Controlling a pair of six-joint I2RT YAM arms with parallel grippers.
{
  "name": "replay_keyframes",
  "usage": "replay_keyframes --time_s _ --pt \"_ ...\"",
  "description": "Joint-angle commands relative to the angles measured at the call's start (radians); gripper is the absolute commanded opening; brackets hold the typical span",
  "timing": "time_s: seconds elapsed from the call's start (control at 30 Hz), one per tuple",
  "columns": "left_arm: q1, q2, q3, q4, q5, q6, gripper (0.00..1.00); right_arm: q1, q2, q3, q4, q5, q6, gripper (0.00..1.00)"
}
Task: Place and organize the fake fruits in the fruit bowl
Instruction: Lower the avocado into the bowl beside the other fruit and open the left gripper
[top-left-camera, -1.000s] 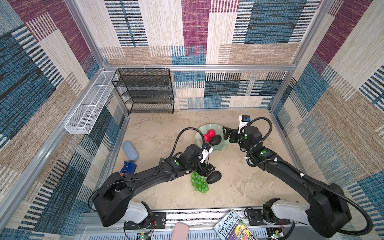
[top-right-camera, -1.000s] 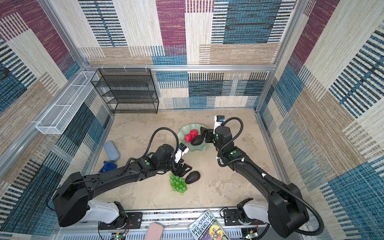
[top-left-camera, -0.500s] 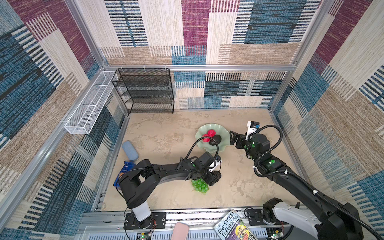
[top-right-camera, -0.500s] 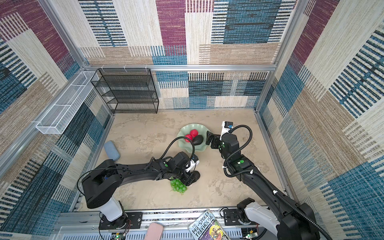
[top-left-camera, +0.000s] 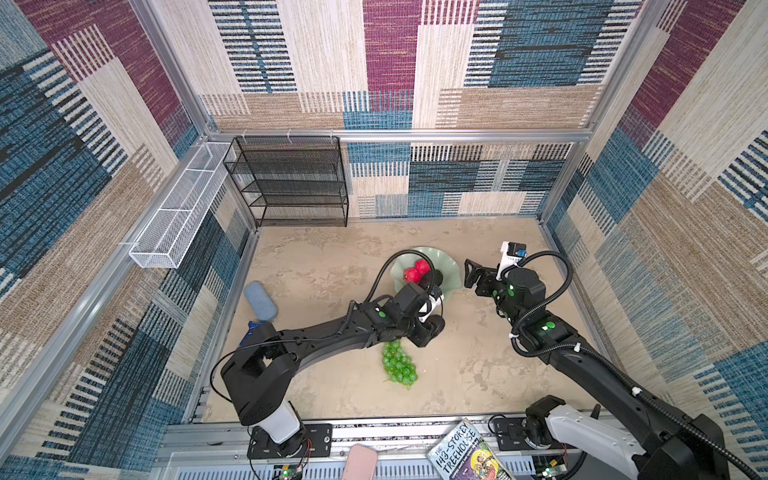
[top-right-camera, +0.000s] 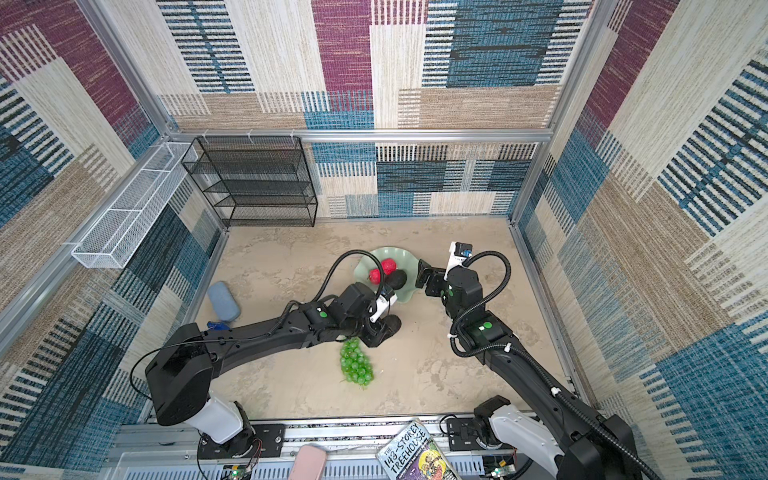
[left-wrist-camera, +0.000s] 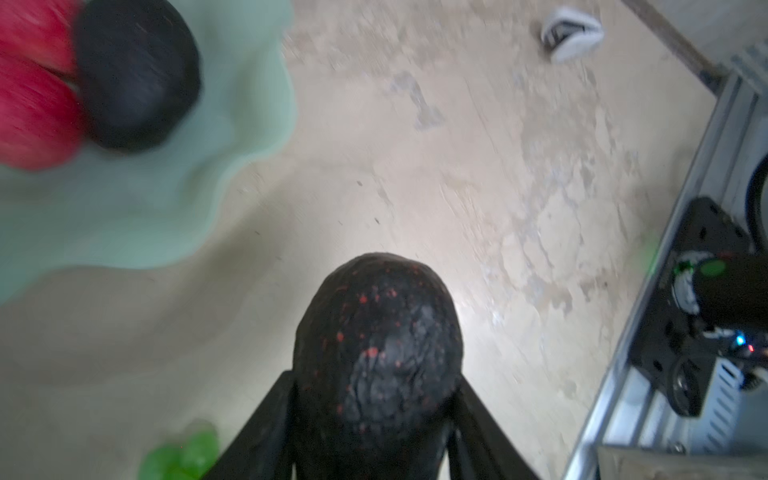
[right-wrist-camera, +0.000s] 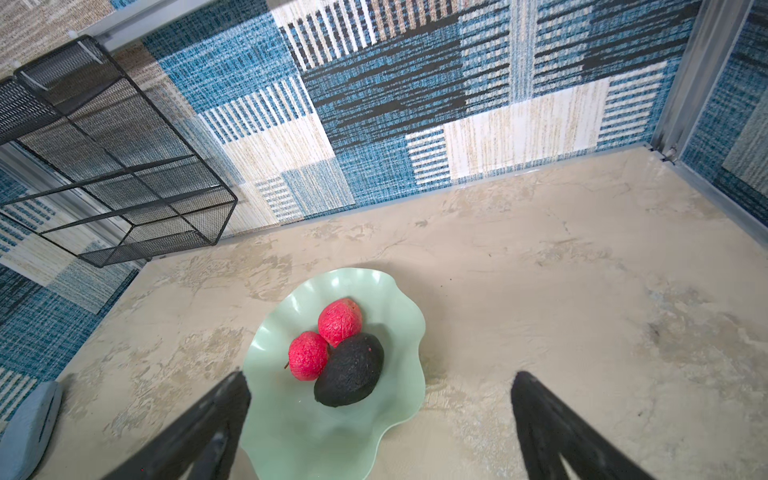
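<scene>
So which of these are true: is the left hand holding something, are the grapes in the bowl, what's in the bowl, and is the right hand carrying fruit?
1. The left hand is closed on a dark avocado. True.
2. The green grapes lie inside the bowl. False: they lie on the table, outside the bowl.
3. The bowl holds two red fruits and a second avocado. True.
4. The right hand is carrying a red fruit. False: it is open and empty, beside the bowl.
</scene>
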Motion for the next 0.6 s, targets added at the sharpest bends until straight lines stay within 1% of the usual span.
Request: replay_keyframes --time_s 0.0,0.17,0.27,0.43,0.57 --pt "0.05 0.047 0.087 0.016 0.003 0.063 0.46 -0.004 -0.014 -0.009 0.016 0.017 0.019 1.0" --pt "0.083 0.208 0.312 -0.052 0.03 0.14 0.46 -0.013 -0.012 -0.004 0.005 0.005 0.018 1.0" --pt "0.095 0.295 0.403 -0.071 0.047 0.158 0.46 -0.015 -0.015 -0.009 0.007 -0.005 0.026 1.0" --pt "0.122 0.405 0.483 -0.091 0.023 0.149 0.47 -0.018 -0.009 -0.014 0.008 -0.024 0.033 1.0" --pt "0.129 0.463 0.515 -0.079 0.025 0.151 0.48 -0.02 0.008 -0.013 0.015 -0.036 0.031 1.0"
